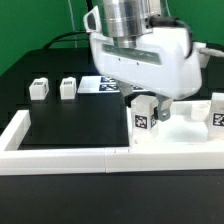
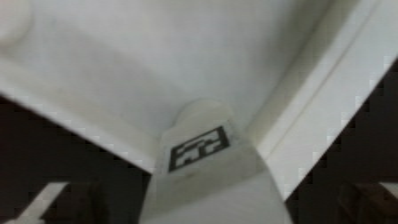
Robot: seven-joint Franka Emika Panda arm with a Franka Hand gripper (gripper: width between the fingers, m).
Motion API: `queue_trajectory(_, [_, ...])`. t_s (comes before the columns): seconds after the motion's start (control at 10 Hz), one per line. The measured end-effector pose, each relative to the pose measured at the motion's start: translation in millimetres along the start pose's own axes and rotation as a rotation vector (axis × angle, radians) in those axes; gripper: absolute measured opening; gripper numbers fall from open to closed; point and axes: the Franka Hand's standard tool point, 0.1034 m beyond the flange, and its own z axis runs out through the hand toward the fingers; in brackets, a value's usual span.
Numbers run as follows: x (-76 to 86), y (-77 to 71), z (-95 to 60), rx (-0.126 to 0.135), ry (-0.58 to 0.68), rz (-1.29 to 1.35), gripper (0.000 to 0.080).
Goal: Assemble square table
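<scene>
The square table's white slab (image 1: pixel 186 138) lies at the exterior view's right, against the low fence. A white tagged leg (image 1: pixel 143 113) stands upright on the slab's left corner. My gripper (image 1: pixel 150 100) hangs right over that leg and is open. In the wrist view the same leg (image 2: pixel 201 150) rises between my dark fingers (image 2: pixel 43 204), with a gap on either side, and the slab (image 2: pixel 143 50) lies beyond it. A second leg (image 1: pixel 217 110) stands at the slab's right edge. Two more legs (image 1: pixel 39 88) (image 1: pixel 68 87) rest on the black table at the left.
Long white fence bars run along the front (image 1: pixel 60 157) and the left (image 1: pixel 18 130) of the black work surface. The marker board (image 1: pixel 100 85) lies flat behind the arm. A green wall closes off the back.
</scene>
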Motion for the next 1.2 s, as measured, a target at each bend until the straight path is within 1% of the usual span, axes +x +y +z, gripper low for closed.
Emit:
queue_trajectory(0.1, [0.9, -0.4, -0.2, 0.006, 0.009, 0.002, 0.0649])
queue_trajectory(0.2, [0.3, -0.1, 0.7, 0.004, 0.008, 0.029, 0.0649])
queue_trajectory(0.3, [0.4, 0.1, 0.8, 0.004, 0.008, 0.03, 0.0534])
queue_trajectory(0.4, [0.0, -0.2, 1.1, 0.006, 0.006, 0.082, 0.0534])
queue_trajectory(0.5, [-1.0, 0.3, 1.8, 0.005, 0.002, 0.177, 0.035])
queue_trajectory(0.6, [-0.8, 2.2, 2.3, 0.002, -0.001, 0.239, 0.0291])
queue_trajectory(0.9, [-0.7, 2.5, 2.4, 0.002, -0.002, 0.449, 0.0291])
queue_trajectory(1.0, [0.5, 3.6, 2.0, 0.007, -0.009, 0.564, 0.0291])
queue_trajectory(1.2, [0.9, 4.1, 2.6, 0.036, -0.049, 0.977, 0.0291])
